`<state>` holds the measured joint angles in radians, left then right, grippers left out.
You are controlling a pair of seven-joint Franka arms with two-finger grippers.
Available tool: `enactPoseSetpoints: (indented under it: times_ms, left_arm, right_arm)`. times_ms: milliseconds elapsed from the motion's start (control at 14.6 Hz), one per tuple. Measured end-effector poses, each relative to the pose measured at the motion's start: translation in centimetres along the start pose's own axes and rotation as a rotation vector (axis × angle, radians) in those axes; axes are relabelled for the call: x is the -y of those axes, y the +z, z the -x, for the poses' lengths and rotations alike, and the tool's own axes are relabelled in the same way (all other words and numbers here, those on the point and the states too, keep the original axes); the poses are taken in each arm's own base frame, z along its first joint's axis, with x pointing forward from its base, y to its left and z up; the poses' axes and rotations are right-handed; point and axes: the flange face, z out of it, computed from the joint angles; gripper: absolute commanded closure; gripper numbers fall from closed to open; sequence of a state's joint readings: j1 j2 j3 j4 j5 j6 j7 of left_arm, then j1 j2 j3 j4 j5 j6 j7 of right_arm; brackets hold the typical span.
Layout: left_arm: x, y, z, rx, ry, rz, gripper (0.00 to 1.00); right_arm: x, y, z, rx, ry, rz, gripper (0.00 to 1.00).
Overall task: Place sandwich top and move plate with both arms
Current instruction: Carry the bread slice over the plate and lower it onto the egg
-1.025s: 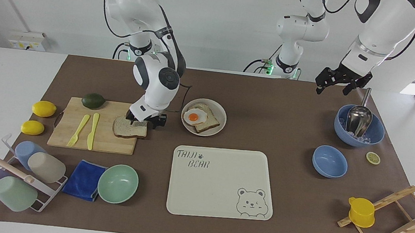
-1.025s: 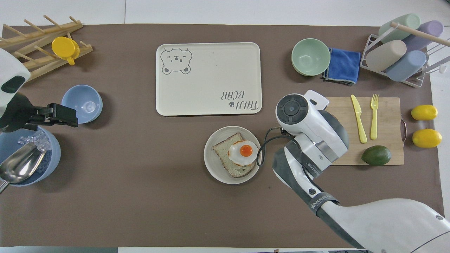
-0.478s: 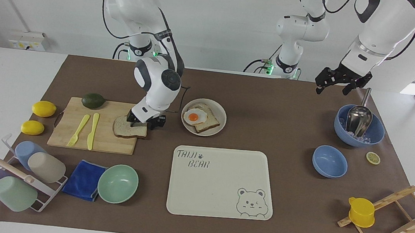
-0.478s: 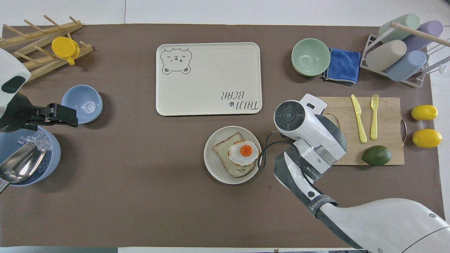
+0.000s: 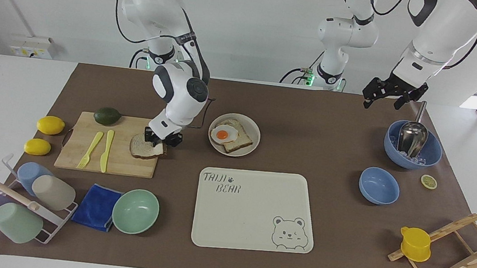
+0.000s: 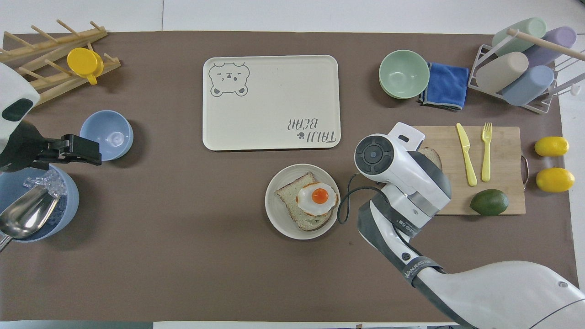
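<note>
Brown table mat (image 5: 311, 124), covering the work surface and carrying every item. Cream tray (image 5: 250, 225) with bear print, at the middle, farther from the robots than the plate. Wooden cutting board (image 5: 83, 152) toward the right arm's end, bearing a yellow fork (image 5: 90, 149), a yellow knife (image 5: 106, 151), an avocado (image 5: 107, 116) at its edge nearest the robots, and the sandwich top (image 5: 141, 148) at its corner nearest the plate. Plate (image 5: 252, 131), round and beige-grey, just beside the board, holding a bread slice (image 5: 240, 139) with a fried egg (image 5: 224, 134) on it. Large blue bowl (image 5: 432, 151) toward the left arm's end, holding ice and a metal scoop (image 5: 412, 135); a smaller blue bowl (image 5: 379, 185) sits farther from the robots, with a lemon slice (image 5: 429, 181) beside it. Green bowl (image 5: 136, 211) and blue cloth (image 5: 97, 206), touching, farther from the robots than the board. Two lemons (image 5: 50, 125) beside the board's outer end. Right gripper (image 5: 162, 139), down at the sandwich top, fingers drawn in against the slice's edge nearest the robots; the slice lies on the board. Left gripper (image 5: 383, 93), waiting in the air over the mat beside the large blue bowl, fingers spread wide, holding nothing.
</note>
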<state>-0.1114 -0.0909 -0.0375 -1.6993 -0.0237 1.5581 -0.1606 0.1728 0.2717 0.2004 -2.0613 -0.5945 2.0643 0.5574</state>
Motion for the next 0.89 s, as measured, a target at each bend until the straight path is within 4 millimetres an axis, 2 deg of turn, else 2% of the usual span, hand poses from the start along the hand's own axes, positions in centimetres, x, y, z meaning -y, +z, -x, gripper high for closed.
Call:
enactPoseSetpoints:
  times_ms: [68,137,273,410,547,683,888]
  left_arm:
    - [0.0,0.0,0.0,0.0,0.0,0.0,0.0]
    - [0.0,0.0,0.0,0.0,0.0,0.0,0.0]
    - [0.0,0.0,0.0,0.0,0.0,0.0,0.0]
    - [0.0,0.0,0.0,0.0,0.0,0.0,0.0]
    - [0.0,0.0,0.0,0.0,0.0,0.0,0.0]
    - [0.0,0.0,0.0,0.0,0.0,0.0,0.0]
    - [0.1,0.0,0.0,0.0,-0.002,0.0,0.0]
  right_arm:
    - [0.4,-0.7,0.0,0.007,-0.006,0.01,1.0]
    - [1.2,-2.3,-0.1,0.016,-0.01,0.019,1.0]
    - [3.7,-7.4,-0.1,0.022,-0.021,0.009,1.0]
    - [7.4,-14.1,0.8,-0.014,-0.049,-0.024,1.0]
    - [10.6,-18.4,2.2,-0.045,-0.042,-0.058,1.0]
    - [13.0,-20.0,3.1,-0.041,-0.003,-0.113,1.0]
    - [16.0,-20.4,3.4,-0.035,0.047,-0.207,1.0]
